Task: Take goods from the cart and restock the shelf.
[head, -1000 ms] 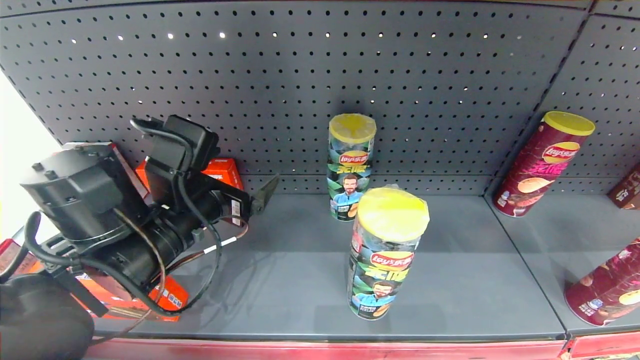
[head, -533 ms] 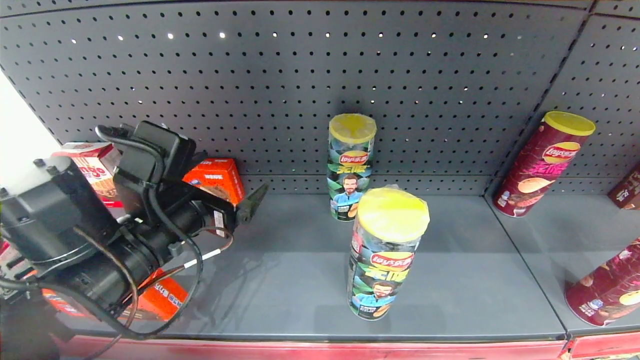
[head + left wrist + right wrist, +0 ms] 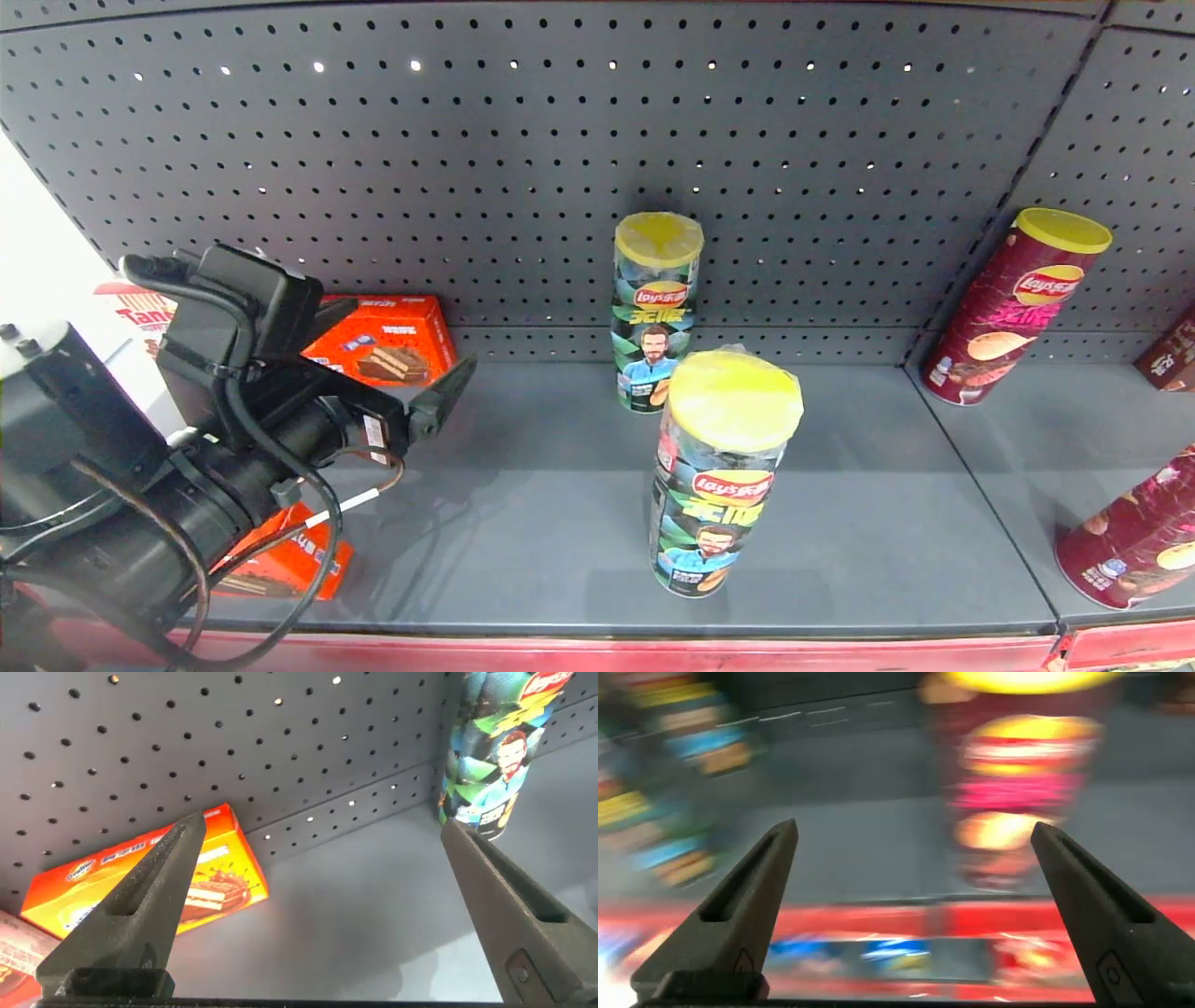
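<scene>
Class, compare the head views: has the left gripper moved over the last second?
Yes. The left gripper has drawn back leftward and toward the front edge of the shelf, widening its gap from the rear green chip can, which stayed put.

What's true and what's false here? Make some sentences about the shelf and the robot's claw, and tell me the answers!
1. The left claw is open and holds nothing. True.
2. The front green can lies on its side. False: it stands upright.
3. The back green can has a blue lid. False: its lid is yellow.
4. An orange box sits on the shelf, to the left of both green cans. True.
</scene>
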You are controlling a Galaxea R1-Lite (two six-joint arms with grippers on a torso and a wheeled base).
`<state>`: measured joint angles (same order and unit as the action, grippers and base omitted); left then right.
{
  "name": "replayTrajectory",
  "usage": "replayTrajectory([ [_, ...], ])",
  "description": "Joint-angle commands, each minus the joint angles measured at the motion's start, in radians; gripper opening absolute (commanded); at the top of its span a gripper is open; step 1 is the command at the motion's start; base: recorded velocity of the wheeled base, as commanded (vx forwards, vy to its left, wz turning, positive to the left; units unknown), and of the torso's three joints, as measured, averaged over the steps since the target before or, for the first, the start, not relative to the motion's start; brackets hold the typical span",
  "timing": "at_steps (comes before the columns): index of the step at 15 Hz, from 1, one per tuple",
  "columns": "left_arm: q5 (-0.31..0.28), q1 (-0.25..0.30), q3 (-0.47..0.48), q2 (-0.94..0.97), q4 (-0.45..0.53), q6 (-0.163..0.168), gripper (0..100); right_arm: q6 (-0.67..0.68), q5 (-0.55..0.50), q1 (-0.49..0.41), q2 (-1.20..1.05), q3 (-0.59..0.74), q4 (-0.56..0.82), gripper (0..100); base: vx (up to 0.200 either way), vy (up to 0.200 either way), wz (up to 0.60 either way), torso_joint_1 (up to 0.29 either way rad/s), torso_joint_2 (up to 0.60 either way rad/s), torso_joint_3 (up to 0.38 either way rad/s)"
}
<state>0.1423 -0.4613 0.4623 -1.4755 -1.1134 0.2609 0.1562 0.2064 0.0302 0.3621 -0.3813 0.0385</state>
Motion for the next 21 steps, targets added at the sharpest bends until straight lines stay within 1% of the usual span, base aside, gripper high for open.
replayTrajectory([
  [1,0.0,0.003,0.001,-0.005,-0.002,0.001,100,0.005,0.099,0.114,0.006,-0.028,0.023,100,0.0,0.0,0.0,0.0,0.0,0.0],
  [2,0.0,0.004,-0.001,-0.005,-0.002,0.001,100,0.017,0.163,0.166,0.037,-0.039,0.026,100,0.0,0.0,0.0,0.0,0.0,0.0],
  [3,0.0,0.004,-0.002,-0.005,-0.002,0.0,100,0.023,0.186,0.188,0.055,-0.041,0.024,100,0.0,0.0,0.0,0.0,0.0,0.0],
  [5,0.0,0.007,-0.001,-0.008,-0.002,0.0,100,0.028,0.245,0.258,0.112,-0.038,0.021,100,0.0,0.0,0.0,0.0,0.0,0.0],
  [6,0.0,0.018,-0.002,-0.008,0.0,0.001,100,0.028,0.26,0.343,0.189,-0.041,0.015,100,0.0,0.0,0.0,0.0,0.0,0.0],
  [7,0.0,0.019,-0.002,-0.008,0.0,0.001,100,0.022,0.258,0.389,0.233,-0.041,0.009,100,0.0,0.0,0.0,0.0,0.0,0.0],
  [9,0.0,0.019,-0.002,-0.008,0.001,0.001,100,0.016,0.248,0.444,0.308,-0.018,-0.035,100,0.0,0.0,0.0,0.0,0.0,0.0],
  [10,0.0,0.019,-0.004,-0.009,0.001,0.001,100,0.011,0.245,0.448,0.328,-0.01,-0.046,100,0.0,0.0,0.0,0.0,0.0,0.0],
  [12,0.0,0.019,-0.002,-0.011,0.0,0.001,100,-0.023,0.199,0.45,0.399,0.005,-0.069,100,0.0,0.0,0.0,0.0,0.0,0.0],
  [14,0.0,0.021,-0.002,-0.012,0.0,0.0,100,-0.064,0.119,0.461,0.465,0.004,-0.069,100,0.0,0.0,0.0,0.0,0.0,0.0],
  [16,0.0,0.021,-0.002,-0.012,0.001,0.0,100,-0.078,0.047,0.516,0.509,0.001,-0.066,100,0.0,0.0,0.0,0.0,0.0,0.0],
  [17,0.0,0.021,-0.002,-0.014,0.003,0.0,100,-0.078,-0.021,0.563,0.544,-0.008,-0.066,100,0.0,0.0,0.0,0.0,0.0,0.0],
  [18,0.0,0.021,-0.002,-0.017,0.003,0.0,100,-0.079,-0.07,0.586,0.574,-0.014,-0.071,100,0.0,0.0,0.0,0.0,0.0,0.0],
  [21,0.0,0.021,-0.001,-0.025,-0.002,0.001,100,-0.079,-0.148,0.631,0.644,-0.068,-0.071,100,0.0,0.0,0.0,0.0,0.0,0.0],
])
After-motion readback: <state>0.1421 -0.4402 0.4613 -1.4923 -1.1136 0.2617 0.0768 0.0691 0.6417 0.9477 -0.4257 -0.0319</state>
